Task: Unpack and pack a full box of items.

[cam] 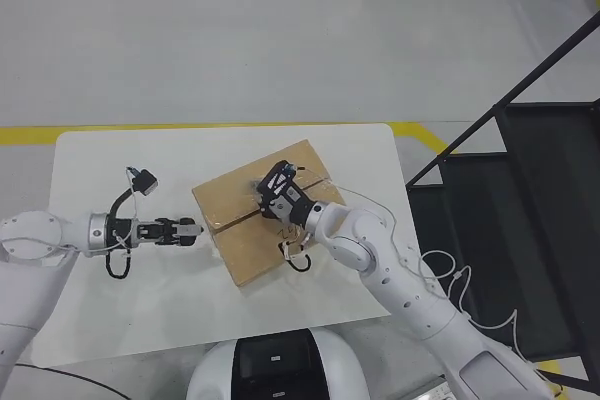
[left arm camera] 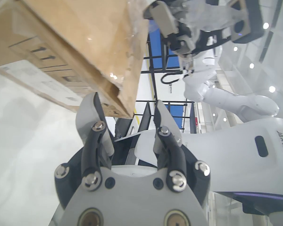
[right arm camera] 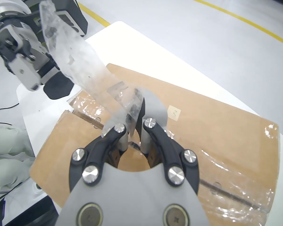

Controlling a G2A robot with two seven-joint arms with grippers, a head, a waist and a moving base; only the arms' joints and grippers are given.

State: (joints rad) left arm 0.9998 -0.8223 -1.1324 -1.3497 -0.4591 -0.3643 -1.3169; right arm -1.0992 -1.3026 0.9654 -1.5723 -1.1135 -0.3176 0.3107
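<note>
box (cam: 260,225) shut w/ sticker (right arm camera: 174,113) on lid; right end effector (right arm camera: 141,109) clamped on clear tape (right arm camera: 73,59); left end effector (left arm camera: 126,99) open, empty

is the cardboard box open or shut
Shut: the brown cardboard box has its top flaps flat along the seam; the right gripper pinches a clear tape strip.

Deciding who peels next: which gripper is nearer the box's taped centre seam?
Right. The right gripper sits over the seam on the box top, shut on a tape strip. The left gripper is open, off the box's end, beside its edge.
</note>
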